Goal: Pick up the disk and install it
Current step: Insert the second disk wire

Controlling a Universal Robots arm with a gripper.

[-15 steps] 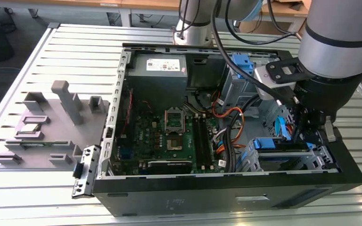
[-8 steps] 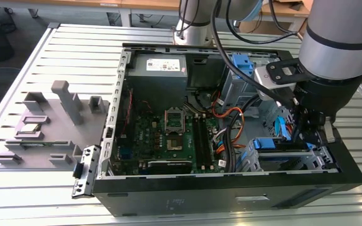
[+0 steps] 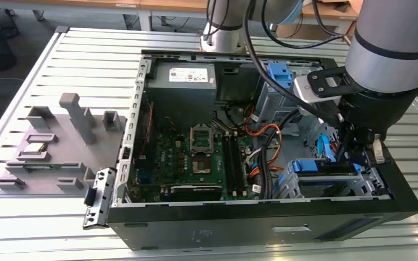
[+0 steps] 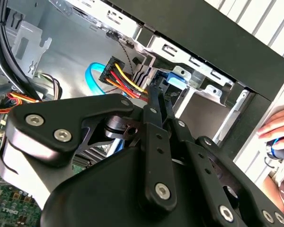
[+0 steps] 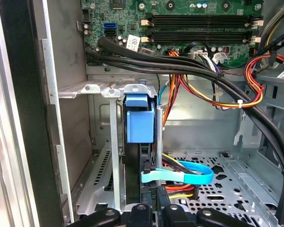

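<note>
Open computer case (image 3: 267, 217) on slatted table (image 3: 85, 49), arm lowered into the case at 4 o'clock in the exterior view, gripper (image 4: 157, 97) fingers drawn together beside the drive cage (image 5: 111, 142), disk (image 5: 139, 125) seated upright in that cage, blue caddy tab seen, cables (image 5: 180, 177) just beside it, motherboard (image 3: 194, 157) at case centre, a hand (image 4: 279, 135) outside the case.

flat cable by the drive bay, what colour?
Light blue flat cable, best in the first wrist view.

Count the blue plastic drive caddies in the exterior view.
2. An upper caddy sits at the case's far side; a lower caddy sits in the near drive cage. The arm may hide more.
</note>
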